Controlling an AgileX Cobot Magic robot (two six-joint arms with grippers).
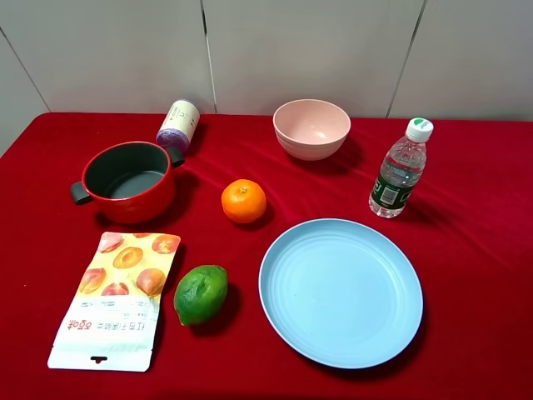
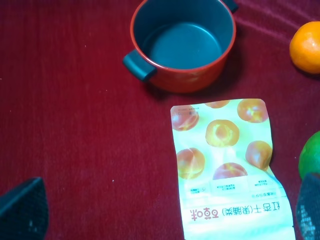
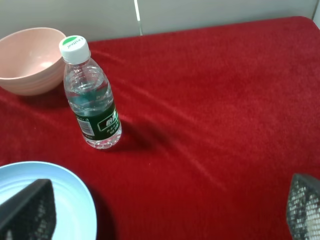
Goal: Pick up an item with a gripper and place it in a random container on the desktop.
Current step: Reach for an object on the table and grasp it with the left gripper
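The orange mandarin (image 1: 244,201) sits on the red cloth desktop (image 1: 466,267) near the middle, right of the red pot (image 1: 127,180), which is empty with a dark grey inside. In the left wrist view the pot (image 2: 182,42) is ahead and the mandarin (image 2: 306,47) shows at the edge. Neither arm shows in the exterior view. My left gripper (image 2: 165,210) is open and empty high up, short of the snack bag, its fingertips (image 2: 22,207) wide apart. My right gripper (image 3: 165,212) is open and empty, its fingertips (image 3: 27,210) wide apart near the blue plate.
A green lime (image 1: 201,293) lies beside a dried-fruit snack bag (image 1: 117,296). A light blue plate (image 1: 340,292) is front right, a pink bowl (image 1: 311,128) at the back, a water bottle (image 1: 400,169) right, and a purple roll (image 1: 177,125) behind the pot.
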